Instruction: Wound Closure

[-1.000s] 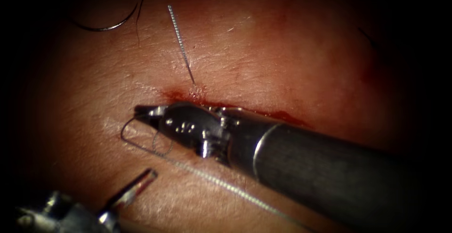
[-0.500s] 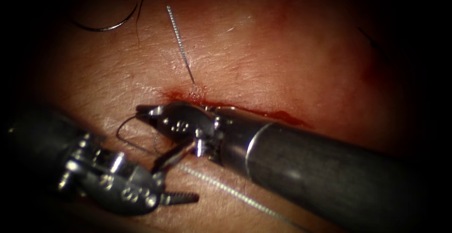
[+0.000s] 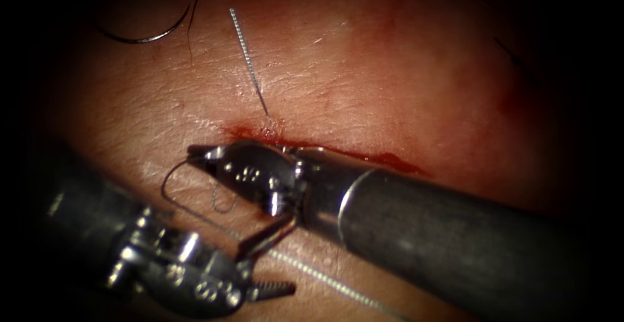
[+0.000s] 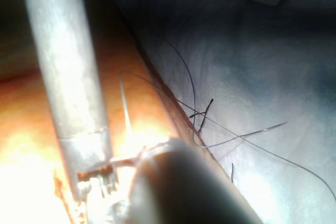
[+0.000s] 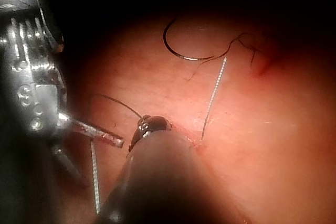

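The curved needle [image 3: 149,34] lies free on the tissue [image 3: 364,81], up and to the left of the cut [image 3: 383,159], outside the tissue; it also shows in the right wrist view [image 5: 184,55]. A pale thread [image 3: 249,58] runs down into the cut's left end. My right tool [image 3: 197,154] lies along the cut, jaws shut on a dark loop of thread [image 3: 170,182]. My left tool [image 3: 281,260] sits at the lower left with jaws open. They straddle the pale strand [image 3: 325,278] and hold nothing. In the right wrist view the left tool's fingers [image 5: 100,136] reach toward the right tool's tip [image 5: 151,124].
Red fluid [image 3: 244,130] marks the left end of the cut. The right tool's thick shaft [image 3: 468,244] covers the lower right of the tissue. In the left wrist view loose threads [image 4: 236,137] trail over a blue drape [image 4: 273,66] beside the tissue.
The left tool has come in from the lower left and opened its jaws, now around the pale strand under the right tool. The right tool has held still with its loop.
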{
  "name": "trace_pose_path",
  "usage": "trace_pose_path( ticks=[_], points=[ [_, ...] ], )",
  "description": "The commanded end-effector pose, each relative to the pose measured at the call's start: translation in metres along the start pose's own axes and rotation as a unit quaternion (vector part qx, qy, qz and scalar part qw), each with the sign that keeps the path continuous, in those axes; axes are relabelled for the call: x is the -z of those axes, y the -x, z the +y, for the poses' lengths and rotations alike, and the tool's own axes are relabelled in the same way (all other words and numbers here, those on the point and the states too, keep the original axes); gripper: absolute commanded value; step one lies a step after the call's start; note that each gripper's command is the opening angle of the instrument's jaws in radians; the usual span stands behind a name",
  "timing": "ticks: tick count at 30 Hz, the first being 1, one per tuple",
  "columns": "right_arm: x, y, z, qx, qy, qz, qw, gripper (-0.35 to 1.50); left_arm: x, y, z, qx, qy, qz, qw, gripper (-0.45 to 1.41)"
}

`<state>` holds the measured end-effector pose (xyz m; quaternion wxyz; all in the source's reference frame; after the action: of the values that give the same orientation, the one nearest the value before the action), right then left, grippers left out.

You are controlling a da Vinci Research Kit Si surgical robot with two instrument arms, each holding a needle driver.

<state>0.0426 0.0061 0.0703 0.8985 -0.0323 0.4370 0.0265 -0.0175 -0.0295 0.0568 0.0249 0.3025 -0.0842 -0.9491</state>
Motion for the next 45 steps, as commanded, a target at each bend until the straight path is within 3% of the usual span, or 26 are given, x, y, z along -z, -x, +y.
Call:
trace_pose_path(
  ticks=[1,2,7,10,13,15,17,19,25,28,31,35,37,43,45],
  points=[
    [-0.0009,-0.0003,-0.0006,-0.001,-0.002,0.001,1.000,-0.35,-0.0005,0.0002,0.0007,-0.001,0.000,0.000,1.000,0.00],
    [-0.0008,-0.0002,-0.0006,-0.001,-0.001,0.002,1.000,-0.35,-0.0003,0.0003,0.0008,-0.005,0.003,0.002,1.000,-0.45],
    [-0.0004,-0.0002,-0.0006,-0.004,-0.002,0.003,1.000,-0.35,0.0011,0.0003,0.0006,-0.027,0.009,0.012,1.000,-0.45],
    [0.0011,-0.0007,-0.0005,-0.019,0.006,0.022,1.000,-0.35,0.0037,0.0002,0.0002,-0.017,0.017,0.081,0.996,-0.45],
    [0.0036,-0.0019,0.0001,-0.027,0.007,0.049,0.998,0.95,0.0064,0.0006,-0.0008,-0.010,0.019,0.120,0.993,-0.45],
    [0.0054,-0.0024,0.0005,-0.031,-0.002,0.067,0.997,1.37,0.0084,0.0012,-0.0018,-0.005,0.024,0.166,0.986,-0.45],
    [0.0070,-0.0025,0.0006,-0.040,-0.015,0.081,0.996,1.45,0.0096,0.0017,-0.0026,-0.006,0.027,0.195,0.980,-0.45],
    [0.0094,-0.0022,0.0012,-0.045,-0.029,0.094,0.994,1.47,0.0110,0.0026,-0.0034,0.003,0.041,0.225,0.973,-0.45],
    [0.0130,-0.0008,0.0026,-0.063,-0.060,0.124,0.988,1.47,0.0132,0.0037,-0.0036,0.014,0.074,0.289,0.954,-0.45],
    [0.0138,-0.0006,0.0035,-0.077,-0.065,0.134,0.986,1.47,0.0138,0.0032,-0.0034,0.005,0.084,0.310,0.947,-0.45],
    [0.0136,-0.0004,0.0053,-0.086,-0.057,0.154,0.983,1.35,0.0138,0.0023,-0.0034,-0.005,0.096,0.334,0.938,-0.45],
    [0.0099,0.0003,0.0060,-0.085,-0.040,0.151,0.984,1.25,0.0136,0.0012,-0.0043,-0.014,0.106,0.375,0.921,-0.45],
    [0.0059,0.0008,0.0050,-0.091,-0.047,0.158,0.982,1.15,0.0135,0.0012,-0.0058,-0.014,0.111,0.407,0.906,-0.45],
    [0.0000,0.0007,0.0035,-0.112,-0.059,0.168,0.978,1.08,0.0127,0.0007,-0.0074,-0.018,0.118,0.444,0.888,-0.45],
    [-0.0008,0.0002,0.0033,-0.112,-0.064,0.171,0.977,1.06,0.0123,0.0007,-0.0077,-0.022,0.124,0.454,0.882,-0.45]
  ],
)
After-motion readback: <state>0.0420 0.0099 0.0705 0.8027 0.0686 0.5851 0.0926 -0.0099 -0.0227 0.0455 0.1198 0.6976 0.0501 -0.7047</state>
